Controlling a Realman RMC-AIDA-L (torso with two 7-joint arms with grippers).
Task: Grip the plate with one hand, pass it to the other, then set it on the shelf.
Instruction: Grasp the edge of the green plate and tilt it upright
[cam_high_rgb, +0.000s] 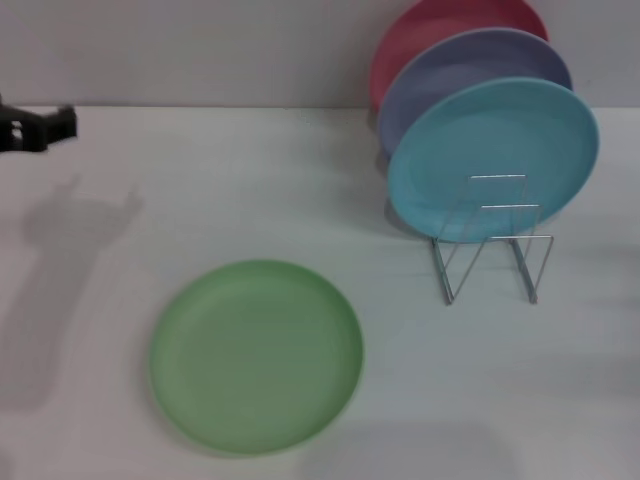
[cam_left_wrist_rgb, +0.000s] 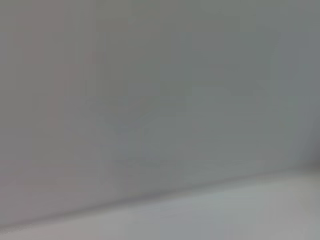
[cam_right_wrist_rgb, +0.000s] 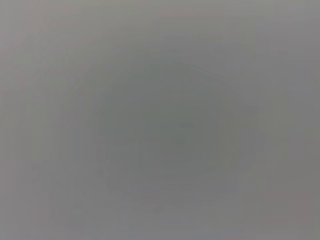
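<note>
Green plate (cam_high_rgb: 257, 355) flat on the table (cam_high_rgb: 250, 180), well left of the wire shelf (cam_high_rgb: 492, 240), ungripped; first grab pending, needing the left gripper (cam_high_rgb: 40, 127), far off at the edge, fingers' spread indiscernible, brought over its rim.

Four plates, one each green (cam_high_rgb: 256, 355), turquoise (cam_high_rgb: 493, 158), lavender (cam_high_rgb: 470, 70), pink (cam_high_rgb: 430, 25); one wire rack (cam_high_rgb: 492, 240).

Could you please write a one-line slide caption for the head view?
Green plate flat on the table; three plates upright in the wire rack; left gripper at the far-left edge.
</note>
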